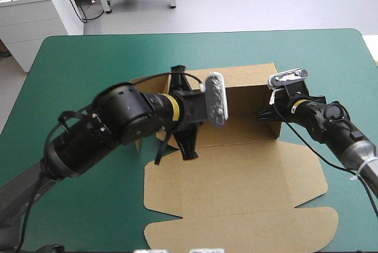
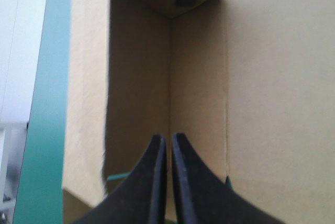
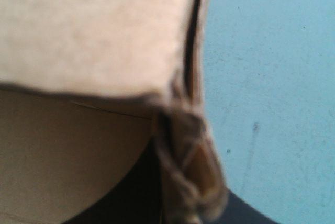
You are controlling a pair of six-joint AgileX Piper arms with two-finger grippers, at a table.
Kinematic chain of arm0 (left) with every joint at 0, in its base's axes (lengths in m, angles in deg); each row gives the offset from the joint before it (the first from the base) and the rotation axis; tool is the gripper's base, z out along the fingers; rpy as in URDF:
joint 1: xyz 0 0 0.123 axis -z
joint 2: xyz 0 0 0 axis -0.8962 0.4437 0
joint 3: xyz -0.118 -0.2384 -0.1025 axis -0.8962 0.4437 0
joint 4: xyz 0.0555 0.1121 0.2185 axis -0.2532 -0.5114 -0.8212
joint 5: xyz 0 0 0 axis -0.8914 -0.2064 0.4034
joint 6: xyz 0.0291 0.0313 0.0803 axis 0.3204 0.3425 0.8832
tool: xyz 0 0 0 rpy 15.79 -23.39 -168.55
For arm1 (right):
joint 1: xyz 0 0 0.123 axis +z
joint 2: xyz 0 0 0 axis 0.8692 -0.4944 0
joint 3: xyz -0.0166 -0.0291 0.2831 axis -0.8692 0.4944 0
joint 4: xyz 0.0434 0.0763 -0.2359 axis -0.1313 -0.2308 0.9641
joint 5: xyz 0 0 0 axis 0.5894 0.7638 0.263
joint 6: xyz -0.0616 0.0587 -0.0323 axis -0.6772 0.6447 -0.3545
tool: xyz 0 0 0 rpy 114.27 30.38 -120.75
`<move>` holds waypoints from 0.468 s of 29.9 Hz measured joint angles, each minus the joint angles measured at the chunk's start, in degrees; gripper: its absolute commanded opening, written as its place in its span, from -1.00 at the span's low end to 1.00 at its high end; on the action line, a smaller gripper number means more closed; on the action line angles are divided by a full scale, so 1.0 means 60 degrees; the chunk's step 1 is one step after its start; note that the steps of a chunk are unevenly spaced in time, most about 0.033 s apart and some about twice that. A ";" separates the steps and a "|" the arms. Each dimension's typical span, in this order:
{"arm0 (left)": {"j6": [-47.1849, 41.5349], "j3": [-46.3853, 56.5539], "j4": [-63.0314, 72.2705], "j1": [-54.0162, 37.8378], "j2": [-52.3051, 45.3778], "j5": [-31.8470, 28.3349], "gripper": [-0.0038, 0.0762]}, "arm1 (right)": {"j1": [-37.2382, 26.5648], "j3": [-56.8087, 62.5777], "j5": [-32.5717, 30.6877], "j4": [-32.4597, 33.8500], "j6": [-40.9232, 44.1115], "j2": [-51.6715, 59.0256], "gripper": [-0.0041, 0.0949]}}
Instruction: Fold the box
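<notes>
Brown cardboard box (image 1: pixel 236 170) on the teal-green bench (image 1: pixel 88 58), left gripper (image 2: pixel 168 139) fingers pressed together above it, right gripper (image 1: pixel 265 113) fingers pinching its wall.

The teal-green table (image 1: pixel 77 70) carries the brown box (image 1: pixel 236 176), lid flat.

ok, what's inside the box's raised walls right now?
The bare floor of the box, with the left gripper, shut, above the walls. The right gripper pinches the end wall, one finger inside. The left arm hides the tray's other end in the high view.
</notes>
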 measured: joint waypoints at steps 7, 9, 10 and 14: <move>-0.1250 -0.0507 0.0277 -0.3013 -0.0169 0.0342 -0.87 | 0.0000 0.0000 -0.0068 0.0000 0.0000 0.0000 -0.94; -0.1653 -0.0507 0.0583 -0.3953 -0.0181 0.0389 -0.89 | 0.0000 -0.0008 -0.0079 0.0000 0.0000 0.0000 -0.94; -0.1794 -0.0495 0.0868 -0.4485 -0.0188 0.0393 -0.90 | 0.0000 -0.0008 -0.0090 0.0000 0.0000 0.0000 -0.94; -0.1935 -0.0147 0.2368 -0.6339 -0.0390 0.0415 -0.93 | 0.0000 -0.0018 -0.0155 0.0000 0.0000 0.0000 -0.94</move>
